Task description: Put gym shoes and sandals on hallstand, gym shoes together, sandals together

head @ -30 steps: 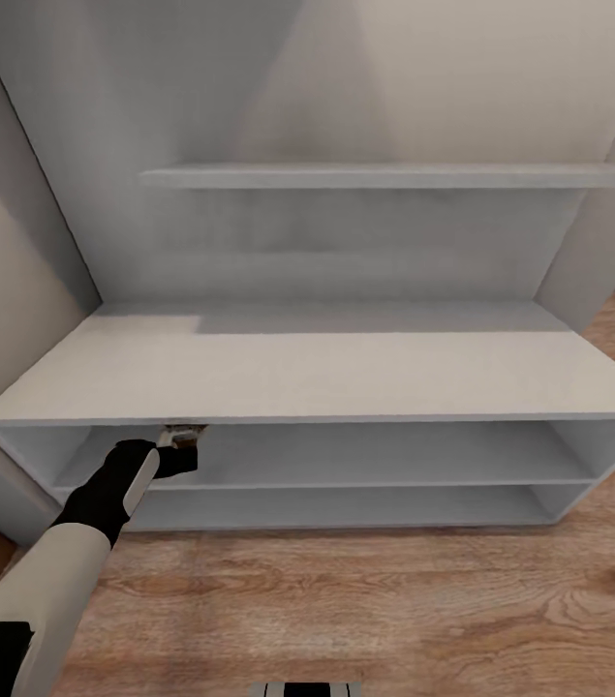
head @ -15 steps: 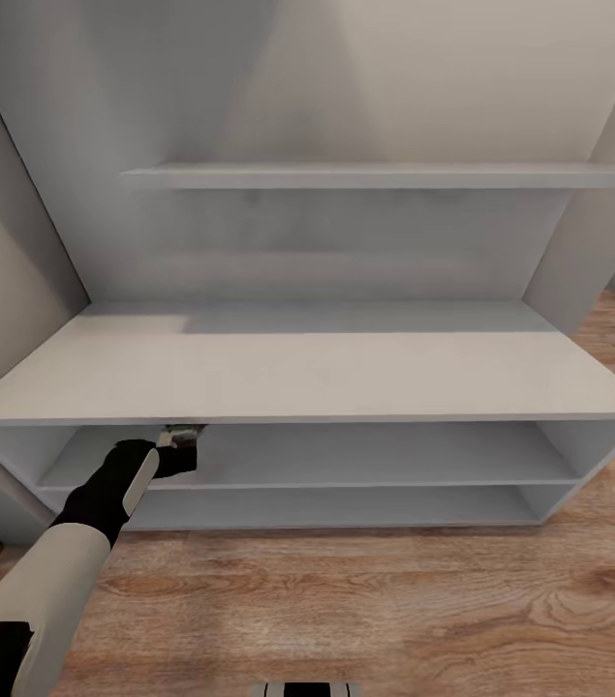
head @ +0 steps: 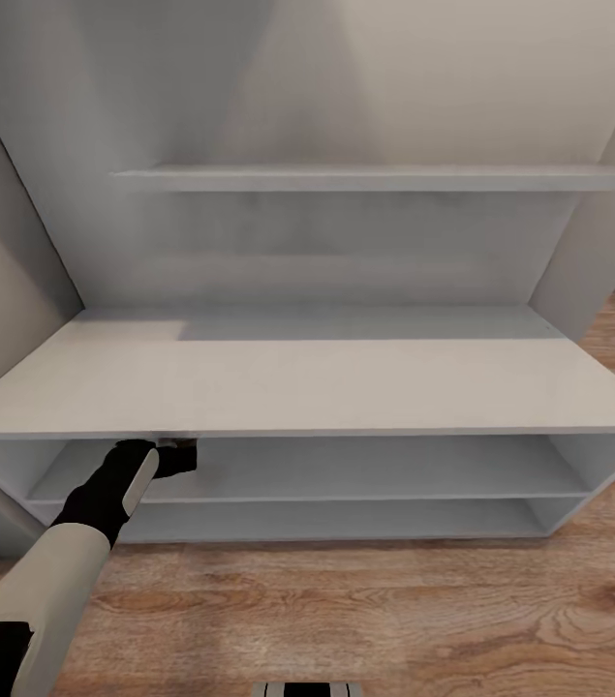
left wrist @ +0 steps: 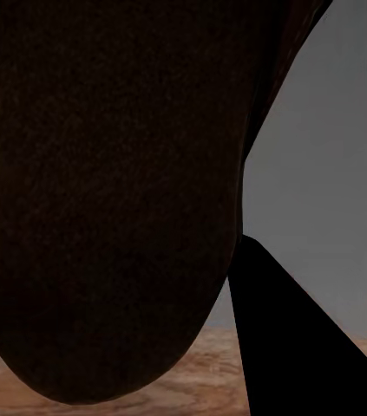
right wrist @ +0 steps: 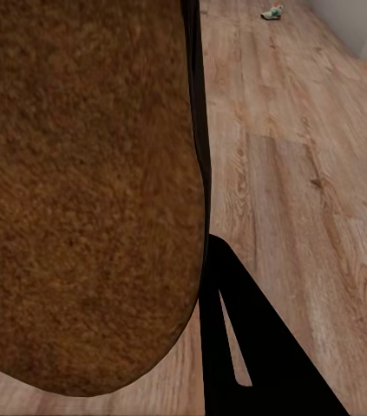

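Note:
The pale grey hallstand (head: 307, 382) stands straight ahead, with a wide bench top, two open shelf levels beneath and an upper shelf (head: 375, 177). My left gripper (head: 177, 453) reaches just under the bench top's front edge at the upper open level, shut on a brown sandal (left wrist: 105, 191) whose dark sole fills the left wrist view beside a black finger (left wrist: 287, 355). In the right wrist view, a second sandal (right wrist: 79, 191) shows its tan-brown face against a black finger (right wrist: 252, 347). Far off on the corridor floor (right wrist: 304, 173) lies one gym shoe (right wrist: 272, 12).
Grey wall panels flank the hallstand on both sides (head: 7, 242). Wood-plank floor (head: 365, 610) stretches in front of the rack and to its right. My base's front edge (head: 305, 689) shows at the bottom of the head view.
The head camera has shifted, so the hallstand sits a little lower and further left in the picture. The bit of sandal seen past my left gripper is now hidden under the bench top's edge.

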Controlling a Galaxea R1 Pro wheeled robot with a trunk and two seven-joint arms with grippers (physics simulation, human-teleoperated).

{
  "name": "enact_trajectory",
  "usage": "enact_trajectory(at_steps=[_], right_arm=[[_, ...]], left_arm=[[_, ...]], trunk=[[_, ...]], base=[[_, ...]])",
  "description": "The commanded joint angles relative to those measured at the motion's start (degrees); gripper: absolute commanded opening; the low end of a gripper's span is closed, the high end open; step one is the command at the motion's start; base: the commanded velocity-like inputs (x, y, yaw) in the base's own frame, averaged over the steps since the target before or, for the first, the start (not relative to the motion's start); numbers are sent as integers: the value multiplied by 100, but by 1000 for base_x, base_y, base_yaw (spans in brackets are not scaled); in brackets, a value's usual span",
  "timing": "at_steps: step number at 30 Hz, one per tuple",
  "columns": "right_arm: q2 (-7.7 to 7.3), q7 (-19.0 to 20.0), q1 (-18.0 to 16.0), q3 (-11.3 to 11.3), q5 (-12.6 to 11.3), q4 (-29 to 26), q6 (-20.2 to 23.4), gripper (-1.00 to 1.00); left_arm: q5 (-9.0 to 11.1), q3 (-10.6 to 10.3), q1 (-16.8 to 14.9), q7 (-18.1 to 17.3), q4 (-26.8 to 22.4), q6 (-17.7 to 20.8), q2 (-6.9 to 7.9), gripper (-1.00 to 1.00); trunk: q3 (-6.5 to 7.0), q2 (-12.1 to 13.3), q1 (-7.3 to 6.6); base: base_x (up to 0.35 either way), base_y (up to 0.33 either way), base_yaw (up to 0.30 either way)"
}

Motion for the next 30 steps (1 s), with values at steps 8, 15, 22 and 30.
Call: enact_trajectory(at_steps=[8,15,22,30], right_arm=[[-1,42,-12,-10,42,-7,23,-100],[-1,42,-12,-10,42,-7,22,-100],[-1,42,-8,-10,42,-7,22,-100],[-1,42,-9,-10,42,-7,23,-100]], left_arm=[[-2,-5,-2,-22,-6,29,3,-100],[-2,-5,-2,-22,-6,29,3,100],[-2,-5,-2,-22,-6,29,28,100],[-2,-5,-2,-22,-6,29,38,100]], trunk=[[-5,-2,-1],[-5,-2,-1],[-5,-2,-1],[-5,-2,-1]], base=[[4,0,0],[0,0,0],[0,0,0],[-86,0,0]])
